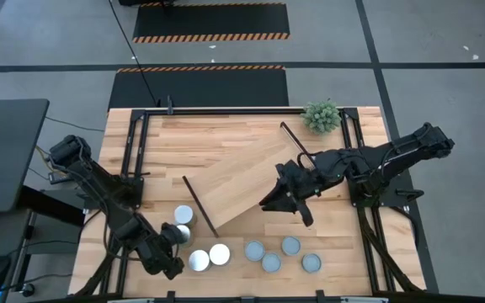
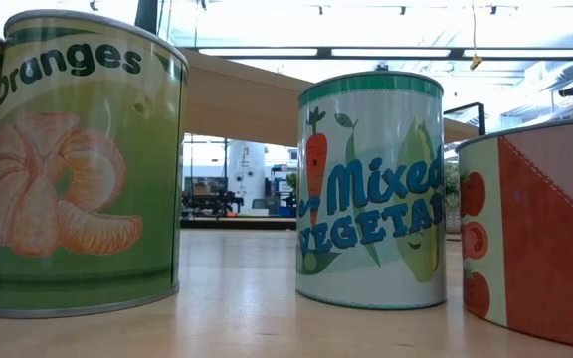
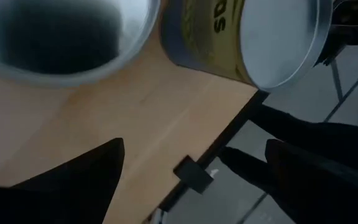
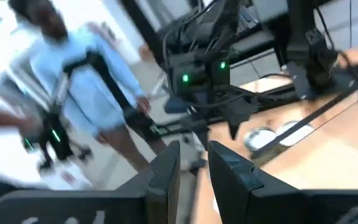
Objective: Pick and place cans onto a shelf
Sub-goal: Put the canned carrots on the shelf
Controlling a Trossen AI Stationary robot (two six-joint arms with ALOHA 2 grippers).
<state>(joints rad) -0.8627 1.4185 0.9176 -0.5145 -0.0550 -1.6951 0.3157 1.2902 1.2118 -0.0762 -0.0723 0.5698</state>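
The shelf point(image 1: 241, 181), a light-wood plank with a black bar at each end, lies slantwise mid-table; in the low view it point(image 2: 237, 99) runs raised behind the cans. White-topped cans point(image 1: 219, 253) and blue-grey-topped cans point(image 1: 271, 262) stand on their bases near the table's front edge. Up close they show printed labels: oranges point(image 2: 78, 159), mixed vegetables point(image 2: 371, 189). My left gripper point(image 1: 175, 240) is open and empty, just short of two cans point(image 3: 278, 43). My right gripper point(image 1: 274, 202) hangs at the shelf's near right edge, its fingers point(image 4: 166, 168) almost together with nothing between them.
A small green plant point(image 1: 322, 115) stands at the table's far right. Black frame rails point(image 1: 133, 151) run along the table's sides. A person in pale blue point(image 4: 92, 81) stands in the room beyond the table. Bare wood lies between the shelf and the far edge.
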